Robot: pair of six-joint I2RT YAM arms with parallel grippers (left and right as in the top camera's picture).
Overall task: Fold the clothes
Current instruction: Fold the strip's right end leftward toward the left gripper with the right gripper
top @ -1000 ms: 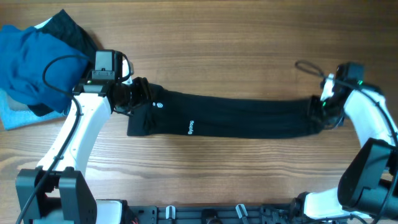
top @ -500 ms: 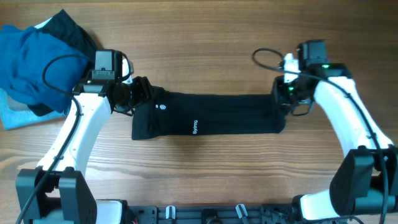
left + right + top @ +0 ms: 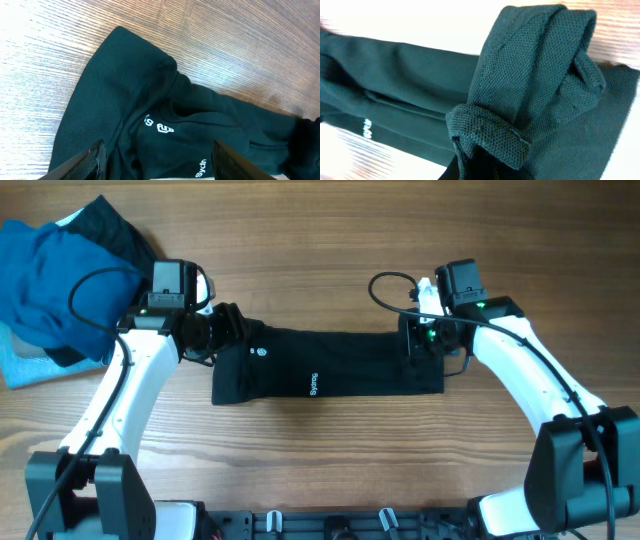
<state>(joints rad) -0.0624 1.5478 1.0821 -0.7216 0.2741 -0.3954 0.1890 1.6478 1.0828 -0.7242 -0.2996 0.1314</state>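
Here it is: the black garment (image 3: 340, 365) is laid out as a long band on the wooden table (image 3: 330, 240), stretched from one set of jaws to the other. Its round white logo (image 3: 263, 351) and white lettering (image 3: 313, 385) are spotted just ahead of the left gripper (image 3: 222, 330), whose fingers (image 3: 94, 156) are spread wide, with cloth lying flat between and beyond them and nothing pinched. At the far end a rolled bundle of hem is clamped in the right gripper (image 3: 425, 345) and held up, doubled over the band beneath. Behind the left jaws, close by, a bright blue garment (image 3: 50, 280) is heaped over a light blue cloth (image 3: 20, 365)
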